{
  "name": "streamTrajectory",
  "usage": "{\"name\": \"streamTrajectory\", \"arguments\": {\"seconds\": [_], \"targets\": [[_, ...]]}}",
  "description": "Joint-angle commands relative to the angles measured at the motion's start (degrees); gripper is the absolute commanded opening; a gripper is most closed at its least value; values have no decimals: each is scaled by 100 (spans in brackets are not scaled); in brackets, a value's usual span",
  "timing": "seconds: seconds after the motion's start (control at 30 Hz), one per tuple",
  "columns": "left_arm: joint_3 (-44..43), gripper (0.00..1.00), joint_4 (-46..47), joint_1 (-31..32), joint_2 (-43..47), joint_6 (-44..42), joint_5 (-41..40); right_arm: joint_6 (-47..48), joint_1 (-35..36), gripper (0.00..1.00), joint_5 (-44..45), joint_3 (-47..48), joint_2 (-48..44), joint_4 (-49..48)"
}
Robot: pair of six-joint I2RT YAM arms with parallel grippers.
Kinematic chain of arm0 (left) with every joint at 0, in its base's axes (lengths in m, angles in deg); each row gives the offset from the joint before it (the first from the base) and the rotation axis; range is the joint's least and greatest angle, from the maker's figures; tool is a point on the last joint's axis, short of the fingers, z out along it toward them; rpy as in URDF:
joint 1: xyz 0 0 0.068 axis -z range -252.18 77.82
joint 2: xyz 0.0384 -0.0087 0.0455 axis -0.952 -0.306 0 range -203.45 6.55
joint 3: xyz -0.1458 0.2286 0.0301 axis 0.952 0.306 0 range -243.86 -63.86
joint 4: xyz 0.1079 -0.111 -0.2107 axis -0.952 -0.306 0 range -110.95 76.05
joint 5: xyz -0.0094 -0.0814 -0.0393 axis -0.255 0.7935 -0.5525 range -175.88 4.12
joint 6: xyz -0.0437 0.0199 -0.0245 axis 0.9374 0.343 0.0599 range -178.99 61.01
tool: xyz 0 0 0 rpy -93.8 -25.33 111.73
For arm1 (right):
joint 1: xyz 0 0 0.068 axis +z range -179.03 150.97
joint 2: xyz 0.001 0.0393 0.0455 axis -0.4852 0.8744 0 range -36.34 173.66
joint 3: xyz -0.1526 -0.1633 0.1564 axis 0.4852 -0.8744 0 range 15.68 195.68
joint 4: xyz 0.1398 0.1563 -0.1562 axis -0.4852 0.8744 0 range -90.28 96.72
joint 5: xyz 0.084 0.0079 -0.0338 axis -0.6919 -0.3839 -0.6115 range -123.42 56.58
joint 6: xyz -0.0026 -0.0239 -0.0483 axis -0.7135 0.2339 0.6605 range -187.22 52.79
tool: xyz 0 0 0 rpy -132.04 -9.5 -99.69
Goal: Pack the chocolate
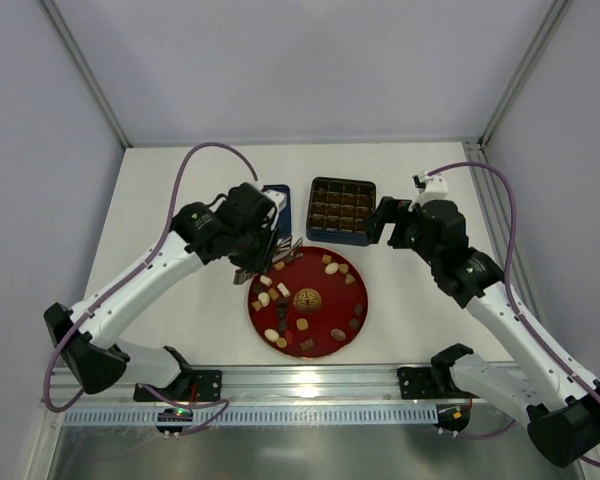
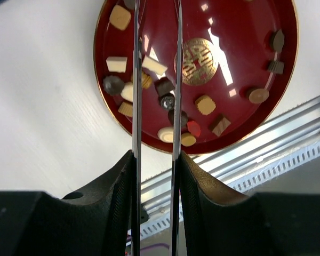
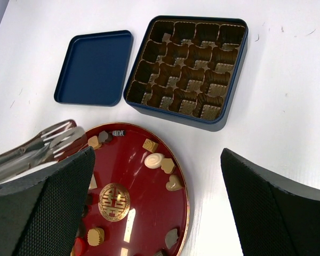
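Several small chocolate pieces (image 1: 280, 300), dark, tan and cream, lie on a round red plate (image 1: 332, 340) with a gold emblem. My left gripper (image 1: 272, 245) is shut on metal tongs (image 1: 285, 255) over the plate's far left edge. In the left wrist view the gripper (image 2: 156, 154) holds the tongs (image 2: 136, 80), whose blades stand apart over a dark piece (image 2: 164, 85) and a silver ball (image 2: 167, 101). My right gripper (image 1: 385, 222) is wide open and empty. In its wrist view it (image 3: 157, 154) hovers above the bare table beside the tin.
A dark blue square tin (image 1: 340, 233) with brown grid compartments stands behind the plate and also shows in the right wrist view (image 3: 224, 114). Its flat blue lid (image 3: 93, 66) lies left of it. An aluminium rail (image 1: 310, 375) runs along the near edge.
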Motion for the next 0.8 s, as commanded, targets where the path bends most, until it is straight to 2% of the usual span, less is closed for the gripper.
{"name": "streamTrajectory", "arguments": {"seconds": [0.0,0.3,0.43,0.77], "targets": [[244,37,-218,132,388,140,74,16,-3,100,77,36,42,-155],[929,38,-376,370,643,211,74,7,-11,100,94,10,95,-155],[1070,42,-394,387,713,176,127,-2,6,100,94,19,95,-147],[1159,43,-315,431,538,79,127,16,-3,100,103,36,112,-147]]}}
